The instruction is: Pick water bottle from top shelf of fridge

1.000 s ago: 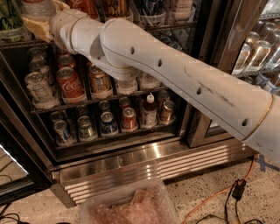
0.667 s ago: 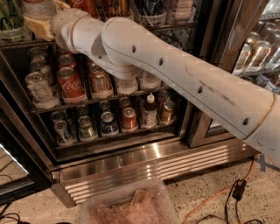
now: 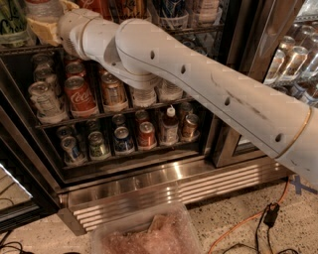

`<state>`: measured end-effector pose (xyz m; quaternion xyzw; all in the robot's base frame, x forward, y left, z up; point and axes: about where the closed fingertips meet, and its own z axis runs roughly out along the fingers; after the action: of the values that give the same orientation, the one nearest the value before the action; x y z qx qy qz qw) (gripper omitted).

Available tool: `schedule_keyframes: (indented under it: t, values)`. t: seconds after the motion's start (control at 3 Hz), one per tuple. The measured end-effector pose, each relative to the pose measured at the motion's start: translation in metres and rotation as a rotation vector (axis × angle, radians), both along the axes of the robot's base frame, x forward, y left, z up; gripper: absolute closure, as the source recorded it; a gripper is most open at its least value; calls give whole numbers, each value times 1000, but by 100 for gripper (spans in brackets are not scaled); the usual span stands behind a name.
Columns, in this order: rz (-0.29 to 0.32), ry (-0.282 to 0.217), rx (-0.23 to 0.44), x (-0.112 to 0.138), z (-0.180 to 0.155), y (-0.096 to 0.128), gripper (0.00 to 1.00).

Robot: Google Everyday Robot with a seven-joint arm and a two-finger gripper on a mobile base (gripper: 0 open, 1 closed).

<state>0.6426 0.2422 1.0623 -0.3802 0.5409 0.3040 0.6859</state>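
The fridge [image 3: 149, 184] stands open with its dark wire racks in view. The top shelf [image 3: 201, 30] runs across the upper edge of the picture. At its far left stands the water bottle [image 3: 43, 7], clear, with only its lower part in view. My gripper [image 3: 49, 21], with tan pads, is at the top left, right against the bottle's base at shelf level. The long white arm [image 3: 208, 94] reaches to it from the lower right, crossing in front of the racks and hiding part of the shelves.
A green-labelled bottle [image 3: 10, 22] stands left of the water bottle. Lower racks hold several cans, among them a red Coca-Cola can [image 3: 77, 94]. A closed glass door [image 3: 293, 59] with cans is at the right. A plastic bin [image 3: 144, 233] and an orange cable [image 3: 248, 223] lie on the floor.
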Motion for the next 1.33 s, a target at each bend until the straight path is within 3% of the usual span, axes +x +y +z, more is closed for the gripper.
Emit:
schedule_keyframes:
  t: [1.33]
  values:
    - [35, -56, -1, -11, 16, 6, 100]
